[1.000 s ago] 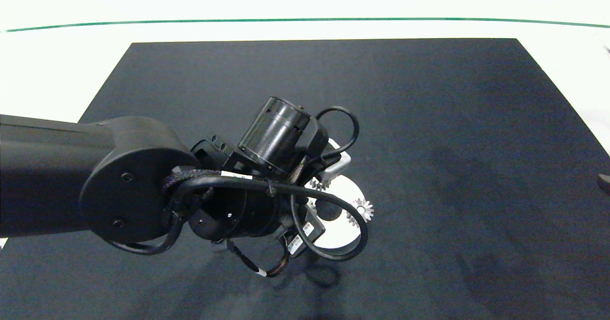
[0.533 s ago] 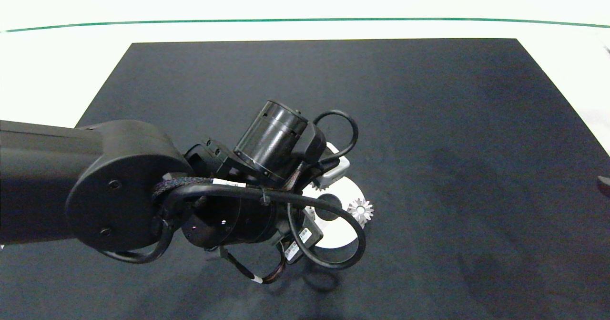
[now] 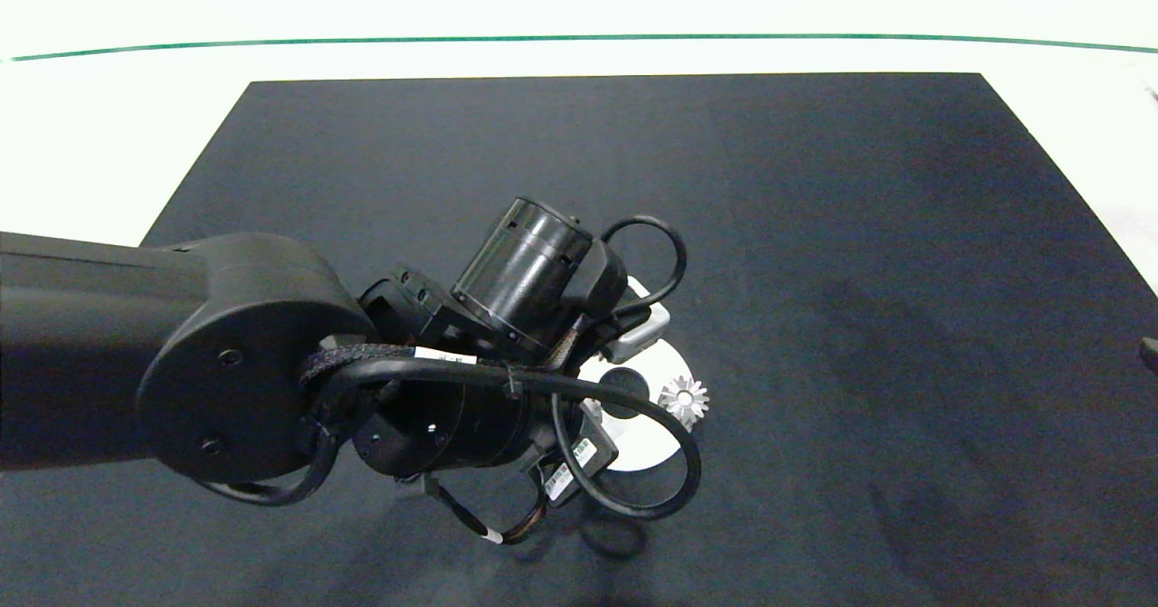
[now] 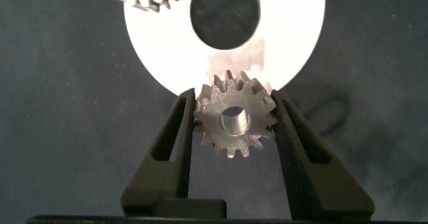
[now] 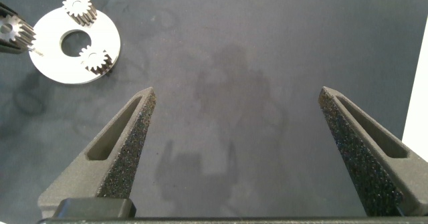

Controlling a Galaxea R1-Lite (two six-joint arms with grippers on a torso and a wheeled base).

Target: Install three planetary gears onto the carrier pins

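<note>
Since a moment ago, the left gripper (image 4: 235, 120) has shifted a little over the white disc (image 4: 167, 63), still squeezing one gear (image 4: 235, 118) at the disc's edge, its hole facing the wrist camera. Two other gears (image 5: 79, 7) (image 5: 95, 58) sit on the disc. Well away, the right gripper (image 5: 244, 140) hangs wide open.

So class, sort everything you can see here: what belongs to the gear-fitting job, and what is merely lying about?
Job: third gear in the left end effector; two seated gears; white carrier disc.
Lying about: black mat; white table; right end effector, idle and open.
</note>
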